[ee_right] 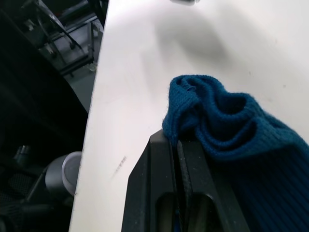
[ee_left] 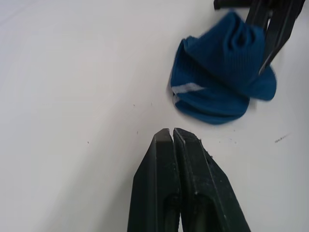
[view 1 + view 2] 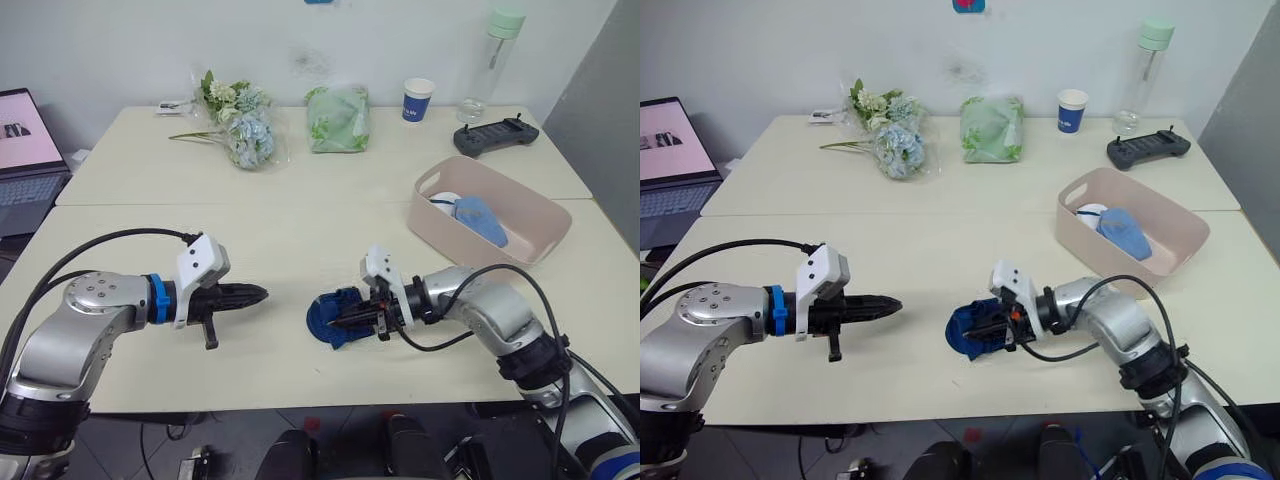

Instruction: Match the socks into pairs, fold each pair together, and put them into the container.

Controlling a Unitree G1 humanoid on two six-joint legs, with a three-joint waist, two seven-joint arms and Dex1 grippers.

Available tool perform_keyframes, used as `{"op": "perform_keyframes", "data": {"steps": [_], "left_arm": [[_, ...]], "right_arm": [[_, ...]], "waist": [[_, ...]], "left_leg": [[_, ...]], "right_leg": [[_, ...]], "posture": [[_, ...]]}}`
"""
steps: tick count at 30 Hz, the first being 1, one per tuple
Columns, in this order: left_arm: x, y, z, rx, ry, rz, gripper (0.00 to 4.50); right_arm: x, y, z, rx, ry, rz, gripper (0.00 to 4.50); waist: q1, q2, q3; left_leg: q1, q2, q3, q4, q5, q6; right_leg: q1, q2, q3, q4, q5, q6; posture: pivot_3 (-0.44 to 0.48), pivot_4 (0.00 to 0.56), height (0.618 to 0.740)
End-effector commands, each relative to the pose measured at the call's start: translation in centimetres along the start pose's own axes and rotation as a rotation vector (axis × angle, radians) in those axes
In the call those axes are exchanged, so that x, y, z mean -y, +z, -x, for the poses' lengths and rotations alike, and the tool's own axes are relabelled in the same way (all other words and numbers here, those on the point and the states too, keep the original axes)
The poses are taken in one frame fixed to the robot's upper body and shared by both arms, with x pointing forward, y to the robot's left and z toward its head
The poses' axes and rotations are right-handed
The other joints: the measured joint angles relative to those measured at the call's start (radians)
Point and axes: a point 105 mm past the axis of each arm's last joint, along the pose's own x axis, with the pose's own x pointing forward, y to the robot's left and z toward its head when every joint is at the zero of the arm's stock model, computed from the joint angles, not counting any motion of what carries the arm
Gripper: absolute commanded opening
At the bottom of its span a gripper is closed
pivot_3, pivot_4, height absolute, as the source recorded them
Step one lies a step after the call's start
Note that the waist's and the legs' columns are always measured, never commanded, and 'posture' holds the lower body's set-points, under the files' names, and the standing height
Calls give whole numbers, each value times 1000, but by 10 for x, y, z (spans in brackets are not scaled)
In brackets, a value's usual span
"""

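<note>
Container (image 3: 530, 238): white and light blue socks (image 3: 478, 218) | right claw (image 3: 345, 318) pinching navy socks (image 3: 335, 318) | left claw (image 3: 258, 294) pressed together

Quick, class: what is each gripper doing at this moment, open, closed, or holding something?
Left gripper: closed, holding nothing, above the table.
Right gripper: closed on the dark navy socks.

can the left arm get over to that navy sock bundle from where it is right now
Probably yes. Bare table lies between the shut left tool and the navy socks. But the right tool is already pinching them, so the two tools could crowd each other.
</note>
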Motion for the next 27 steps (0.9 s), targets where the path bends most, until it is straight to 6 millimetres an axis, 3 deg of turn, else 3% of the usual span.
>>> {"op": "perform_keyframes", "data": {"steps": [1, 8, 13, 16, 19, 23, 27], "left_arm": [[1, 20, -5, 72, 32, -54, 0], [5, 28, -7, 89, 8, -56, 0], [9, 52, -20, 163, -31, -87, 0], [26, 52, -39, 171, -117, -94, 0], [32, 49, -53, 164, -130, -108, 0], [45, 20, -67, 69, -169, -130, 0], [37, -27, -71, -95, -134, -205, 0]], "right_arm": [[0, 11, 2, 23, 8, 48, 529], [-7, 34, 11, 126, 28, -9, 2789], [-11, 44, 28, 180, 18, -78, 4462], [-4, 46, 48, 205, -52, -124, 4462], [6, 34, 58, 162, -145, -188, 4462], [21, 9, 63, 68, -291, -214, 4462], [30, -2, 63, 51, -364, -290, 4462]], "waist": [[-2, 0, 0], [-3, 0, 0], [1, 0, 0], [0, 0, 0], [0, 0, 0], [-6, 0, 0], [-7, 0, 0]], "left_leg": [[0, 0, 0, 0, 0, 0], [0, 0, 0, 0, 0, 0], [0, 0, 0, 0, 0, 0], [0, 0, 0, 0, 0, 0], [0, -1, 0, 0, 0, 0], [0, -1, 1, -1, 0, 0], [0, -1, 4, -1, 0, 0]], "right_leg": [[0, 0, 0, 0, 0, 0], [-1, 0, 0, 0, 0, 0], [0, 0, 0, 0, 0, 0], [0, -1, 1, -1, 0, 0], [0, -1, 1, -1, 0, 0], [0, 0, 1, 0, 0, 0], [-2, 1, 4, 1, 0, 0]], "posture": [[0, 150, 740], [0, 150, 740], [0, 150, 740], [0, 150, 740], [0, 150, 740], [0, 150, 740], [0, 150, 740]]}}
